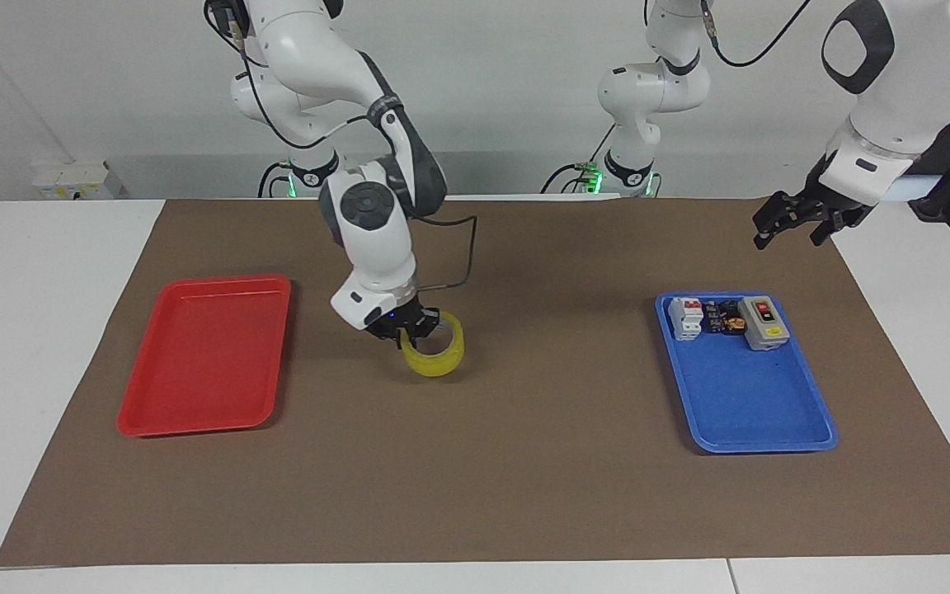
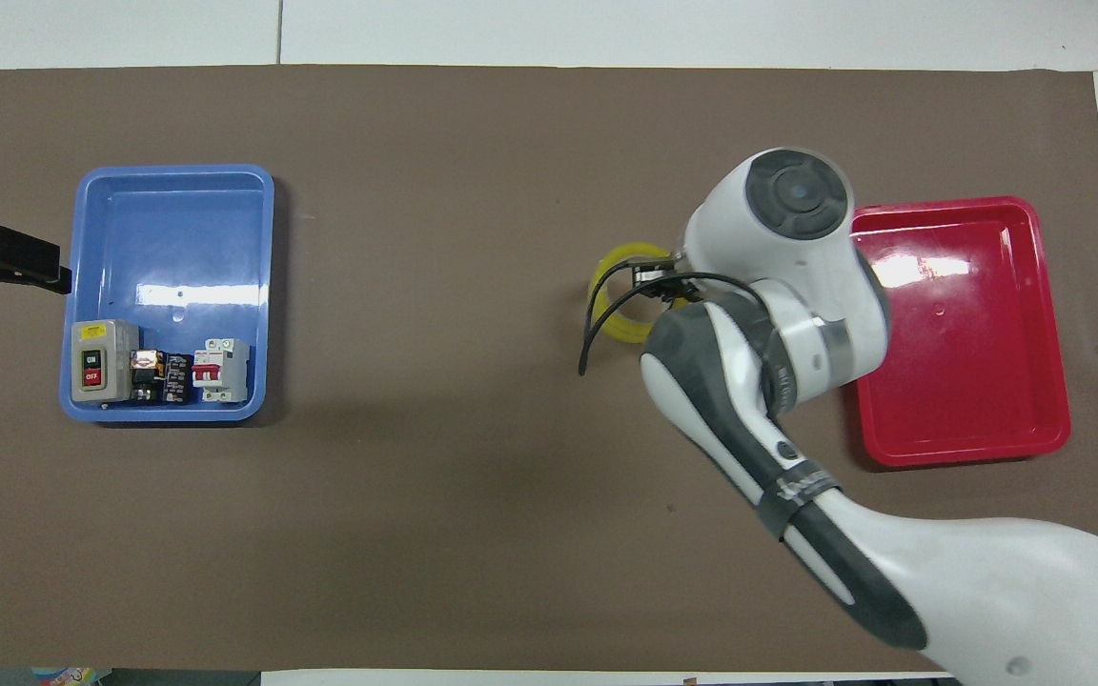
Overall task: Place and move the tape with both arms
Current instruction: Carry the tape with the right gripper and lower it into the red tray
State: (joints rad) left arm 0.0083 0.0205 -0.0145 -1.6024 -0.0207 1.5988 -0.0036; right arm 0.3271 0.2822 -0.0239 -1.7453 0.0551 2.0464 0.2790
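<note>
The right end effector was pinched onto the rim of the tape, its fingertips closed on the part of the ring toward the right arm's end of the surface. The yellow roll hung from that grip, tilted rather than flat, over the brown mat between the middle of the surface and the red tray. In the overhead view the tape showed as a ring just beside the white wrist of the right arm, which partly covered the red tray from that angle. A black cable looped from the wrist across the ring's opening. The red tray lay toward the right arm's end, with nothing visible in it. Toward the left arm's end lay the blue tray, and along its edge nearer the robots sat a white circuit breaker, some small dark parts and a grey switch box with red and black buttons. The left end effector waited in the air with its fingers spread, holding nothing, over the mat's end on the left arm's side, just beside the blue tray.
</note>
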